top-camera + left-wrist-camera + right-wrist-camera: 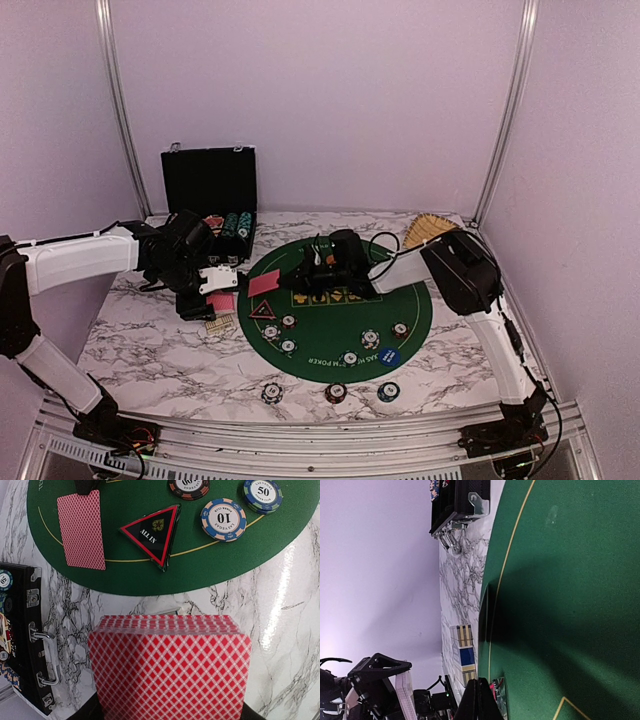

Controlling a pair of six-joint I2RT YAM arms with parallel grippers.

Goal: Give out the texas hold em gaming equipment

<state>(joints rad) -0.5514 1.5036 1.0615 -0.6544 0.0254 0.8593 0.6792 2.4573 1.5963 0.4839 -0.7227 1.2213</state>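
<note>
Left gripper [220, 296]: you have it clamped on the red-backed deck [170, 675], above the marble table [150, 340], left of the green mat [405, 295].
Right gripper [477, 700]: fingers together, low over the mat.
Loose card [81, 530]: held by the right gripper just over the mat's left side (face down).

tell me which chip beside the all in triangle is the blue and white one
The chip marked 10, right of the triangle marker. The 100 chip is black with orange, and the 50 chip is teal.

A stack of red cards [170, 672] is held up. One card [81, 529] is held too; a triangle marker [155, 532] and striped chips [223, 519] lie on the green mat [125, 577].
</note>
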